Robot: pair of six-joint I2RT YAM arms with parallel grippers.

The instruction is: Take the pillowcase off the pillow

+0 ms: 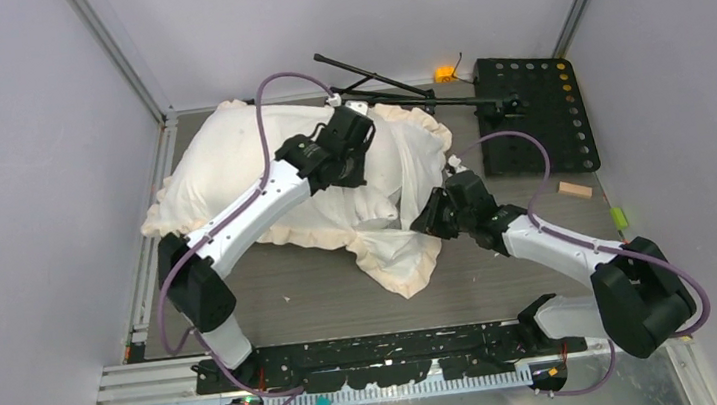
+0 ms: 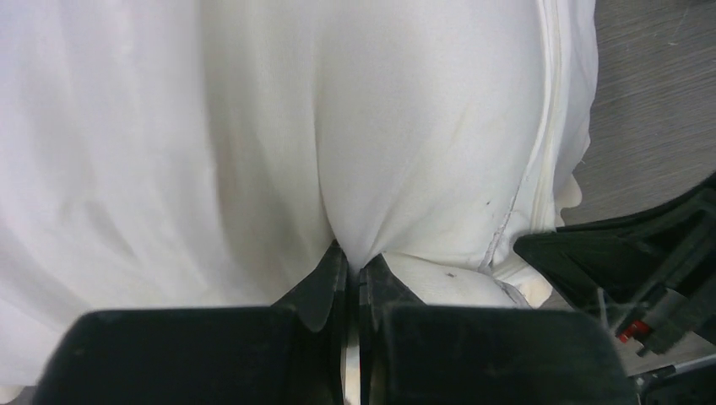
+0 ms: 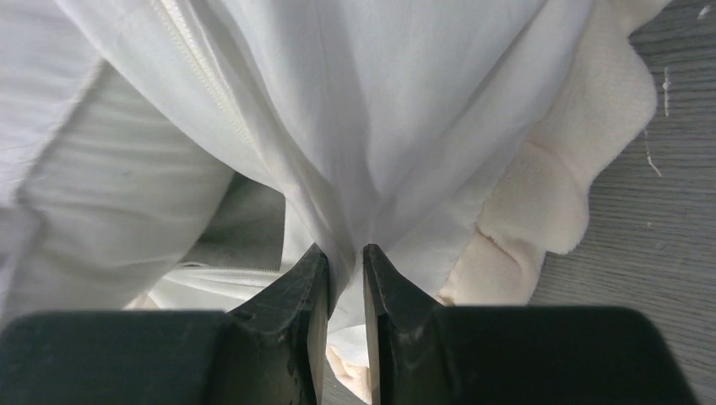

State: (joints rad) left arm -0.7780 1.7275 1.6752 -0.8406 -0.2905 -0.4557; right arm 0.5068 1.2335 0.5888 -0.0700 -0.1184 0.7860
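Observation:
The pillowcase (image 1: 230,166) lies cream-white face up on the table, with its frill border (image 1: 412,275) around it. It bulges over the pillow inside. My left gripper (image 1: 361,184) is at its middle, shut on a pinch of the smooth white fabric (image 2: 405,126); its jaws (image 2: 355,263) meet on the fold. A matte, speckled off-white patch (image 2: 447,287) beside them looks like the pillow. My right gripper (image 1: 425,224) is at the case's right edge, partly open around thin white fabric (image 3: 397,126) next to the frill (image 3: 549,202). In the right wrist view the gripper (image 3: 344,253) shows cloth between its jaws.
A black pegboard (image 1: 536,113) lies at the back right, with a black folding stand (image 1: 392,83) and an orange part (image 1: 444,74) behind the pillowcase. A wooden block (image 1: 575,189) and a small green piece (image 1: 619,217) lie right. Grey walls close three sides.

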